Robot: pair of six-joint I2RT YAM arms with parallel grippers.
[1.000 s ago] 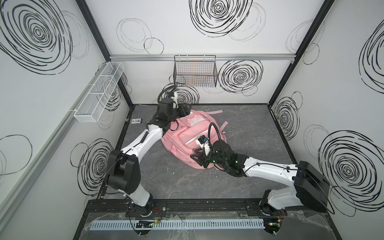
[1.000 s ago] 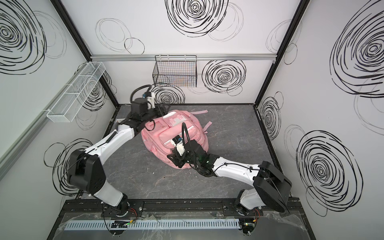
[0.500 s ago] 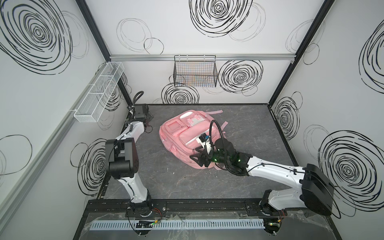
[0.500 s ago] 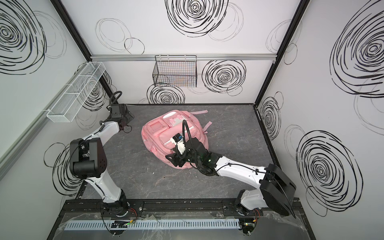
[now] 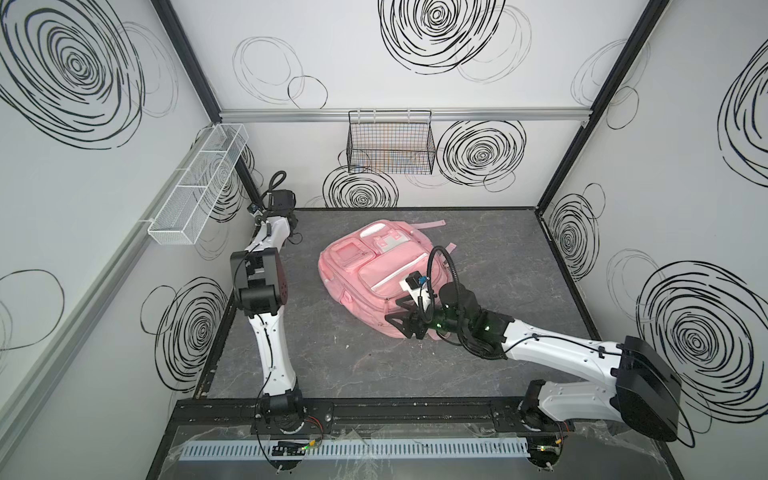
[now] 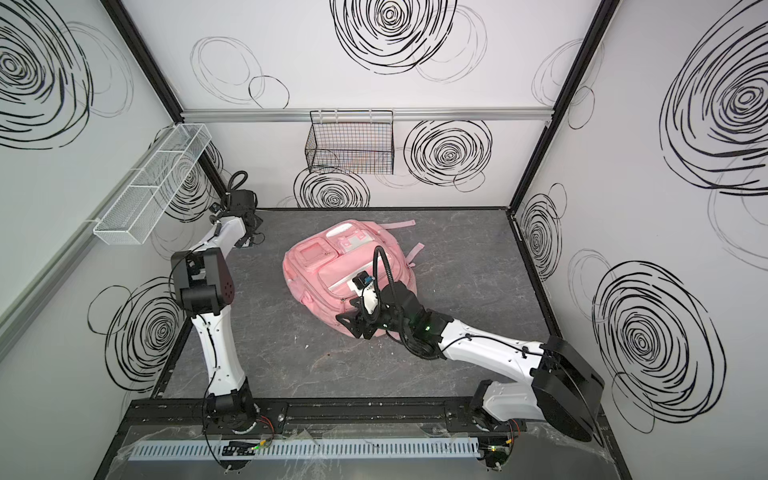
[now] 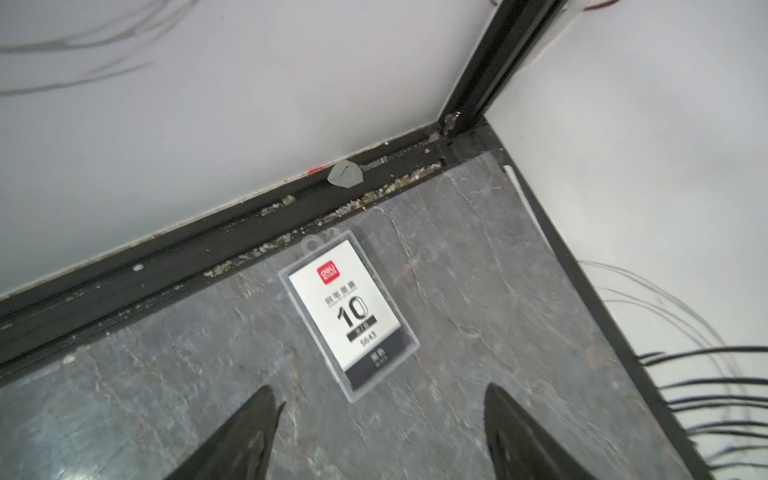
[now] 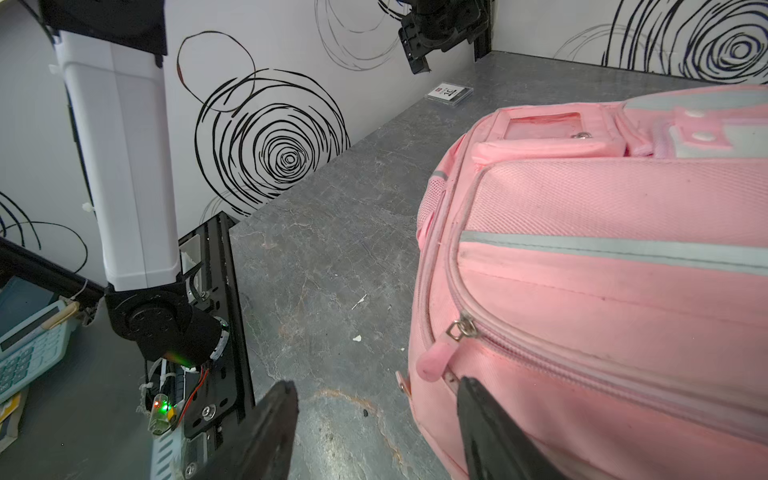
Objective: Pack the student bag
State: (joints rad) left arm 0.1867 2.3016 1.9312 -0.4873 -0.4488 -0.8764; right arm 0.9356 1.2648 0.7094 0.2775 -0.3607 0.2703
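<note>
Left gripper (image 7: 378,388) spread by clear case (image 7: 349,316) in far-left corner. Right gripper (image 8: 376,382) spread at near edge of student bag (image 5: 374,274); open tabletop (image 5: 332,365) alongside.

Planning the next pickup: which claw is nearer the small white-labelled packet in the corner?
Left. The left claw hangs open just above the packet; the right claw is far off, at the student bag's near edge.
</note>
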